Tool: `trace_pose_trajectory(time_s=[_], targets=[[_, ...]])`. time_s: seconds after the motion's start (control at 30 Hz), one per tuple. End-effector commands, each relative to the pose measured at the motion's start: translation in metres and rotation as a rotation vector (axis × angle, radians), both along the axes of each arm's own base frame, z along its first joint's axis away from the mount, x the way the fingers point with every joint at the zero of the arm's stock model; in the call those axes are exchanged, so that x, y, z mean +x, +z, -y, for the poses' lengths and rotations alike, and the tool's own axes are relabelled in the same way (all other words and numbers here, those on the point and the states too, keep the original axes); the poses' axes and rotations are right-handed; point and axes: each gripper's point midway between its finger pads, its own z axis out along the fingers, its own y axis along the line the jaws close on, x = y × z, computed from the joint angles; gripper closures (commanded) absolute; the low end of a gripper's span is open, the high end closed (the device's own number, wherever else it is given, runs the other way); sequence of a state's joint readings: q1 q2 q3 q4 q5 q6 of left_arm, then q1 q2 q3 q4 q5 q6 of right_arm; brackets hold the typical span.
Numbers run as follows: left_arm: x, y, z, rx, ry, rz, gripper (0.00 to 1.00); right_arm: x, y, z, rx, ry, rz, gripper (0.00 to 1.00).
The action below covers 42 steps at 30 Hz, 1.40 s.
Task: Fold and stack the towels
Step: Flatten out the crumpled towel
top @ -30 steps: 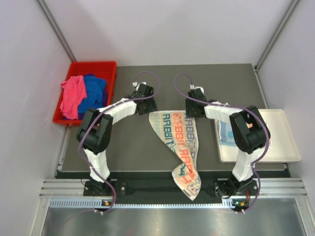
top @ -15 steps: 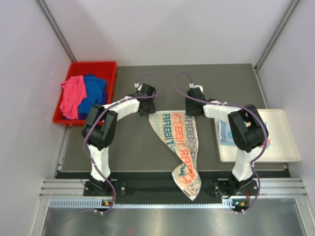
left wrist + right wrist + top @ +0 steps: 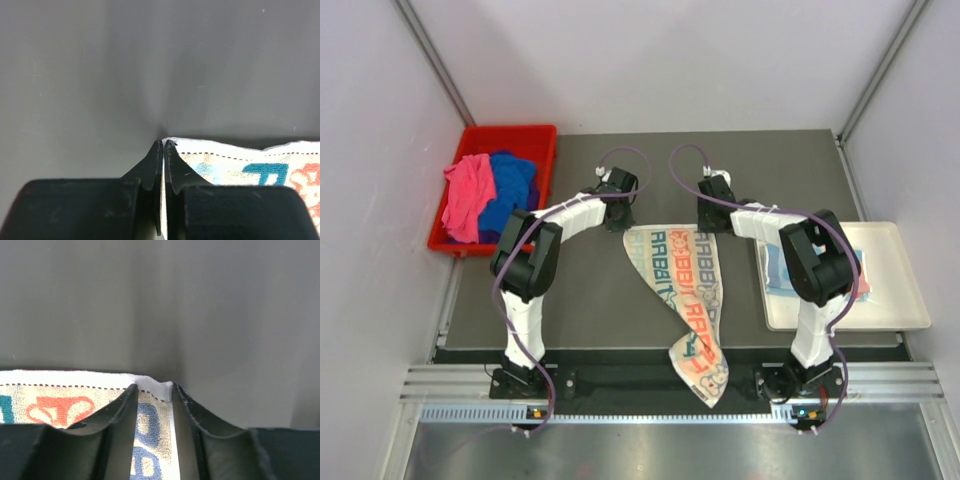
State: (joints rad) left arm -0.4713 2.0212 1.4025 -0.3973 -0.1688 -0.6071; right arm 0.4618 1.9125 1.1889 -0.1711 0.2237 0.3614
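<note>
Legibly "RABBIT" across cream towel in left hand, right hand still closing on it

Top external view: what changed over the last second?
Both elbows swung inward and the wrists edged away from the bases; the left fingers and right fingers stayed at the far corners of the lettered towel. Towel, red bin, tray unmoved.

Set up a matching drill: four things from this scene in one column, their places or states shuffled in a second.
1 lettered towel
2 pink towel
3 white tray
4 left tool

A in the red bin
B far right
C shut on a towel corner
D spread across the middle of the table

Pairs: 1-D, 2-A, 3-B, 4-C
</note>
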Motion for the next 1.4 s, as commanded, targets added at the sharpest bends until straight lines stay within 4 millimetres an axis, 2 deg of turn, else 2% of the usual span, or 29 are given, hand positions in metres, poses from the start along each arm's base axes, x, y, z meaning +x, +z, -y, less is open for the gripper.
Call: trace_pose_trajectory(time_s=[0.0, 0.2, 0.3, 0.53, 0.77, 0.8, 0.87, 0.9, 0.97, 1.0, 1.03, 1.07, 1.1, 1.17, 1.2, 1.27, 1.3, 1.33, 1.37], targets=[[-0.013, -0.015, 0.001, 0.017, -0.014, -0.066, 1.00, 0.002, -0.006, -0.001, 0.007, -0.003, -0.019, 0.68], [-0.006, 0.009, 0.003, -0.001, -0.017, -0.016, 1.00, 0.003, 0.002, -0.001, 0.011, -0.002, -0.011, 0.82], [-0.002, 0.026, 0.005, -0.019, -0.017, 0.019, 1.00, 0.004, 0.014, -0.001, 0.015, -0.001, 0.009, 0.90], [-0.004, 0.067, 0.008, -0.070, -0.033, 0.094, 1.00, 0.007, 0.066, -0.005, 0.028, 0.009, 0.103, 1.00], [-0.010, 0.112, 0.000, -0.090, -0.033, 0.184, 1.00, 0.001, 0.116, -0.009, 0.052, 0.020, 0.191, 1.00], [-0.012, 0.123, 0.000, -0.101, -0.037, 0.204, 1.00, 0.000, 0.123, -0.009, 0.052, 0.020, 0.205, 1.00], [-0.016, 0.137, 0.000, -0.115, -0.048, 0.227, 1.00, -0.005, 0.143, -0.010, 0.066, 0.029, 0.242, 1.00], [-0.019, 0.153, -0.002, -0.130, -0.052, 0.262, 1.00, -0.006, 0.150, -0.010, 0.065, 0.032, 0.258, 1.00], [-0.026, 0.172, -0.001, -0.144, -0.079, 0.298, 1.00, -0.013, 0.173, -0.011, 0.080, 0.046, 0.300, 1.00], [-0.032, 0.193, -0.002, -0.162, -0.086, 0.343, 1.00, -0.015, 0.184, -0.011, 0.080, 0.052, 0.318, 1.00], [-0.036, 0.204, -0.002, -0.163, -0.108, 0.367, 1.00, -0.020, 0.200, -0.013, 0.089, 0.066, 0.347, 1.00], [-0.043, 0.224, -0.004, -0.183, -0.117, 0.409, 1.00, -0.024, 0.210, -0.013, 0.091, 0.072, 0.364, 1.00], [-0.047, 0.239, -0.004, -0.196, -0.127, 0.438, 1.00, -0.027, 0.231, -0.011, 0.103, 0.074, 0.410, 1.00], [-0.057, 0.257, -0.005, -0.206, -0.154, 0.467, 1.00, -0.036, 0.250, -0.013, 0.113, 0.092, 0.440, 1.00], [-0.063, 0.278, -0.008, -0.225, -0.160, 0.510, 1.00, -0.040, 0.265, -0.014, 0.123, 0.102, 0.466, 1.00], [-0.075, 0.302, -0.011, -0.244, -0.182, 0.559, 1.00, -0.052, 0.291, -0.014, 0.144, 0.121, 0.515, 1.00], [-0.080, 0.314, -0.011, -0.260, -0.192, 0.586, 1.00, -0.059, 0.311, -0.013, 0.166, 0.128, 0.554, 1.00], [-0.084, 0.322, -0.012, -0.269, -0.203, 0.607, 1.00, -0.065, 0.320, -0.016, 0.179, 0.143, 0.572, 1.00], [-0.094, 0.341, -0.014, -0.300, -0.223, 0.656, 1.00, -0.071, 0.329, -0.016, 0.188, 0.152, 0.589, 1.00]])
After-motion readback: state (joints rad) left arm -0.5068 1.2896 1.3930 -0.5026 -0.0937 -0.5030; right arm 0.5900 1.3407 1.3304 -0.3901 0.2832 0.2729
